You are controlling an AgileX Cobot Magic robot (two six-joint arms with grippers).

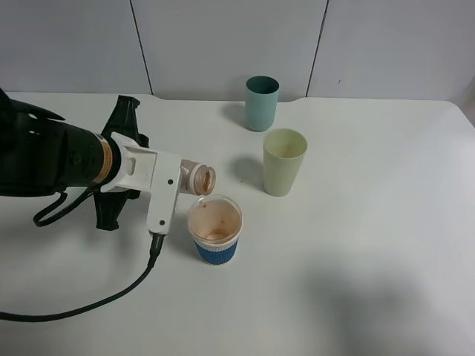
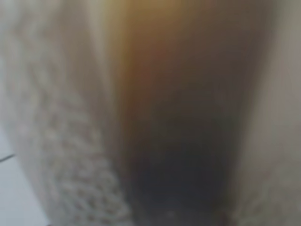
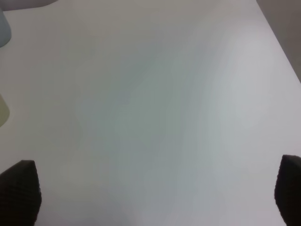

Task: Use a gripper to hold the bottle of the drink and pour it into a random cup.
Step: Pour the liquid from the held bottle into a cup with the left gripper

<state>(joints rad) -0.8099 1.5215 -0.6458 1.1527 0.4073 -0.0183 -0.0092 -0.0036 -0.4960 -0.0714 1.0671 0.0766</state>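
My left gripper [image 1: 175,182], a white jaw piece on a bulky black body, is shut on the bottle of the drink [image 1: 197,178]. The bottle lies almost on its side, its open brownish neck pointing right, just above the far left rim of the cup [image 1: 215,230]. The cup has a blue ribbed sleeve and a brown-stained inside with a little liquid at the bottom. The left wrist view shows only a blurred close-up of the bottle [image 2: 188,117] with dark liquid. My right gripper [image 3: 150,197] is open and empty over bare table; it is out of the exterior high view.
A pale green cup [image 1: 284,162] stands to the right of and behind the blue cup, and a teal cup [image 1: 261,102] stands farther back. A black cable [image 1: 96,300] trails across the front left of the white table [image 1: 371,245].
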